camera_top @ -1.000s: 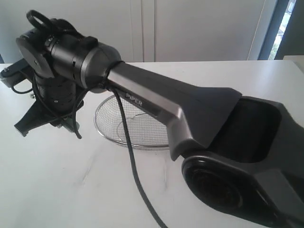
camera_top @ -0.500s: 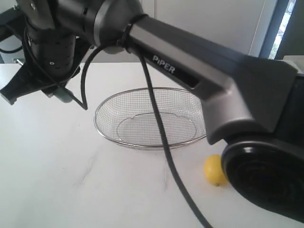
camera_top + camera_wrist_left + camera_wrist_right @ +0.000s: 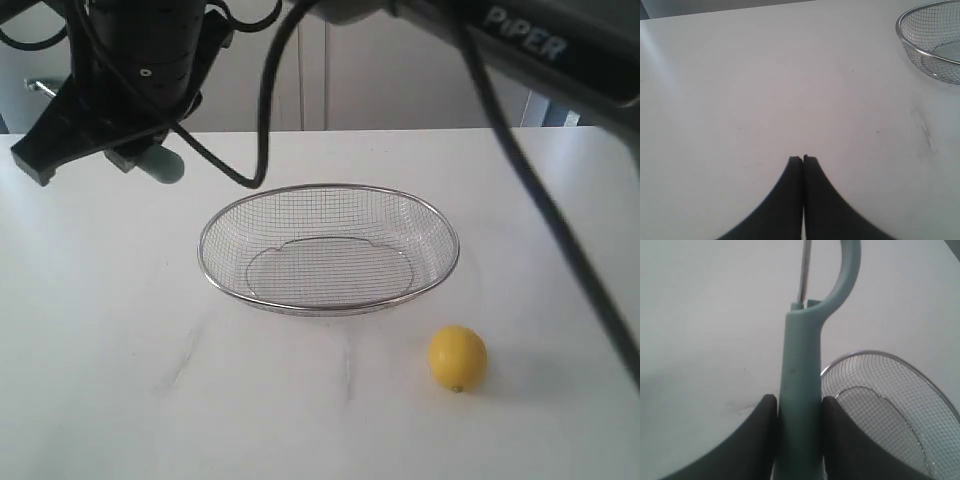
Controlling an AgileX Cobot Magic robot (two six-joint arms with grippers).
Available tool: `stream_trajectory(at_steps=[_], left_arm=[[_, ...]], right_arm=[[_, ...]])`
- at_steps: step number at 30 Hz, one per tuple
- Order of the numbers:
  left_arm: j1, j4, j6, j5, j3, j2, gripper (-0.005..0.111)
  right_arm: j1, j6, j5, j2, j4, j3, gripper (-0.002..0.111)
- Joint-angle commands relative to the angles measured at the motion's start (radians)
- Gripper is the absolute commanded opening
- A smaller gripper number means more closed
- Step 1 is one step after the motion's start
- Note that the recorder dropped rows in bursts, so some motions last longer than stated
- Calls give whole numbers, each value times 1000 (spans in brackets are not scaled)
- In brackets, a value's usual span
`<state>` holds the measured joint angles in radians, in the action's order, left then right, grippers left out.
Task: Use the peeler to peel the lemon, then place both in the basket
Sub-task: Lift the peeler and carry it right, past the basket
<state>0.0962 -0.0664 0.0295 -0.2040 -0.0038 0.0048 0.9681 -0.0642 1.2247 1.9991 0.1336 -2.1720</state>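
Observation:
The peeler (image 3: 801, 370) has its pale teal handle clamped between the jaws of my right gripper (image 3: 799, 402), its curved head and metal blade pointing away. In the exterior view the peeler's handle end (image 3: 163, 165) pokes out under the right arm (image 3: 150, 60), high above the table's far left. The lemon (image 3: 458, 358) lies on the white table, in front of and right of the wire basket (image 3: 207, 262), with nothing touching it. The basket (image 3: 890, 405) holds nothing. My left gripper (image 3: 802, 159) is shut on nothing, low over bare table, with the basket's rim (image 3: 900, 35) off to one side.
The white table (image 3: 120, 380) carries faint scuff marks in front of the basket. A black cable (image 3: 262, 120) hangs from the right arm over the table's far side. A pale wall stands behind.
The right arm has lifted up and out of the middle of the exterior view, still holding the peeler. The basket and the lemon are now uncovered.

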Motion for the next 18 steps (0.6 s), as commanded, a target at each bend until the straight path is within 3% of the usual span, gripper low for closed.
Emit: stream_trajectory(at_steps=[1, 18], left_arm=[[6, -14, -3, 1, 4, -5, 0], [6, -14, -3, 1, 4, -5, 0]], right_arm=[[-25, -20, -4, -105, 6, 123, 0], [-292, 43, -80, -506, 8, 665, 0]])
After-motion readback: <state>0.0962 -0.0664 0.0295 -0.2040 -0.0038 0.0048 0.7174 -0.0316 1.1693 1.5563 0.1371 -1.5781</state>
